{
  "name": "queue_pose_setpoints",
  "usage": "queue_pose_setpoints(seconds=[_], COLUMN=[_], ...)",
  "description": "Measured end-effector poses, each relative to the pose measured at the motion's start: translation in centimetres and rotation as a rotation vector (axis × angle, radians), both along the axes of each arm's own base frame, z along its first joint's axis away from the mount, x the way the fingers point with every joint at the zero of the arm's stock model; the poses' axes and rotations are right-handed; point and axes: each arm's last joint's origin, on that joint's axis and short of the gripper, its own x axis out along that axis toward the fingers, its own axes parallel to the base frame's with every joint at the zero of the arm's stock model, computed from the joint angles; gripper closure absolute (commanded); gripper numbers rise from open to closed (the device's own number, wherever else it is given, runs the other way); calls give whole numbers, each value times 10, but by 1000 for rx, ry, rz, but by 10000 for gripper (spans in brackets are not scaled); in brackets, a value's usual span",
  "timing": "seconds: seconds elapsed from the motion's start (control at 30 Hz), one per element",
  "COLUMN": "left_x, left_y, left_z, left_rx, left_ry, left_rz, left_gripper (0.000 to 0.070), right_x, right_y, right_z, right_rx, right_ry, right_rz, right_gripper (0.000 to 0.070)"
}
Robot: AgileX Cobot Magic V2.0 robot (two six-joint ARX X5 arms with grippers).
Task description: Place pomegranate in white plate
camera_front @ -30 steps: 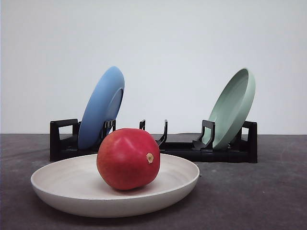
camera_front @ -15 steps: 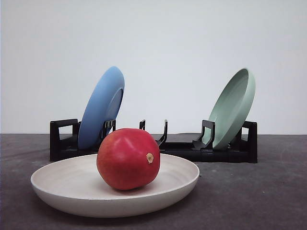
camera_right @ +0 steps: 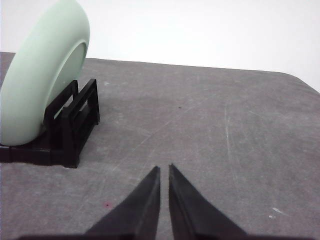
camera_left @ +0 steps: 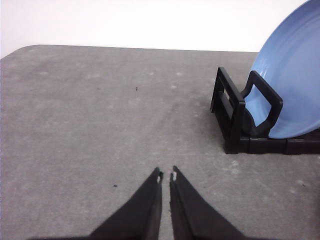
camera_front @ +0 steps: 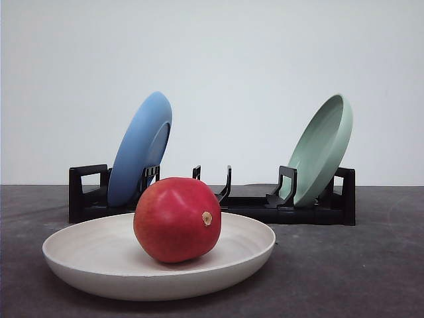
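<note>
The red pomegranate (camera_front: 176,218) rests inside the white plate (camera_front: 79,255) at the front of the table, its tan stem scar facing right and toward the camera. No gripper touches it. In the left wrist view my left gripper (camera_left: 166,175) is shut with nothing in it, above bare grey table near the rack's end. In the right wrist view my right gripper (camera_right: 164,169) is shut too, holding nothing, over bare table beside the rack's other end.
A black dish rack (camera_front: 252,205) stands behind the plate. A blue plate (camera_front: 140,149) leans in its left slots (camera_left: 292,80) and a pale green plate (camera_front: 323,147) in its right slots (camera_right: 42,80). Grey tabletop extends to both sides.
</note>
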Motion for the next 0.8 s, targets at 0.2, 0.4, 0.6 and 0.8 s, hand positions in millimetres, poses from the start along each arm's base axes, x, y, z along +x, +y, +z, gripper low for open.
queue_pose_setpoints(seconds=[0.2,0.4,0.6,0.8], left_x=[0,0,0,0], left_y=[0,0,0,0], left_z=[0,0,0,0], left_rx=[0,0,0,0], left_ry=[0,0,0,0], left_rz=[0,0,0,0], left_gripper=[695,695,695,695], right_x=[0,0,0,0], right_y=[0,0,0,0], right_z=[0,0,0,0], right_rx=[0,0,0,0], right_ry=[0,0,0,0], right_rz=[0,0,0,0], right_gripper=[674,674,674,674])
